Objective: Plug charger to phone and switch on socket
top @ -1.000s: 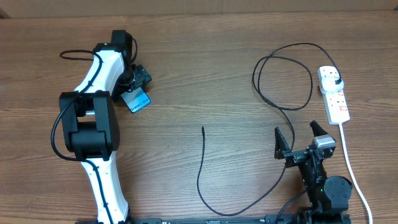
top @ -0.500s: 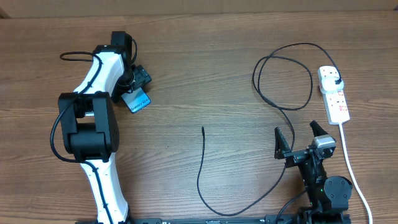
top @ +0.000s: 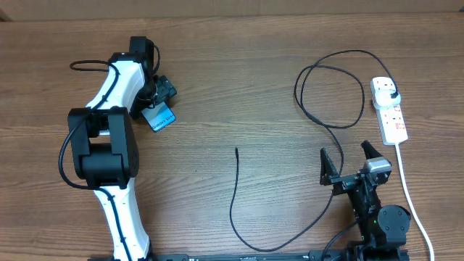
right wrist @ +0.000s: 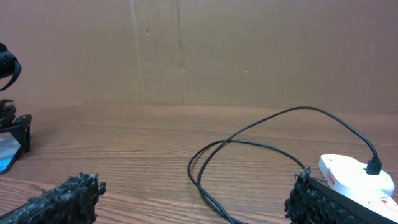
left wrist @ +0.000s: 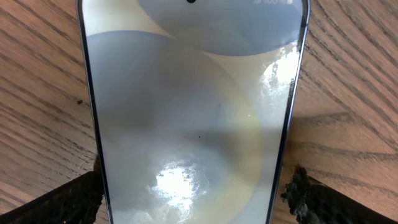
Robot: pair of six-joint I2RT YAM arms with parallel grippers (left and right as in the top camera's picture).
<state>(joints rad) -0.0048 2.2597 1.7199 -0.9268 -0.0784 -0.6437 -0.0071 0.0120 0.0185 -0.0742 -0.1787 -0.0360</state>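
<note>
straddling the phone (left wrist: 193, 93) at ten o'clock, the left gripper (left wrist: 196, 199) holds its jaws wide, one on each side, not pinching. the right gripper (top: 349, 161) at five o'clock gapes empty. the charger (top: 233, 196) lies slack, tip near centre, plug head in the socket (top: 388, 109) at three o'clock. the phone looks slim, rigid, glassy — likely slippery — so pinch its long dark edges; the limp charger wants holding just behind its tip.

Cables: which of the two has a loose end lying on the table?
The thin black charger: its connector tip lies free, plugged into nothing. The thicker white cord runs from the socket out of the picture.
</note>
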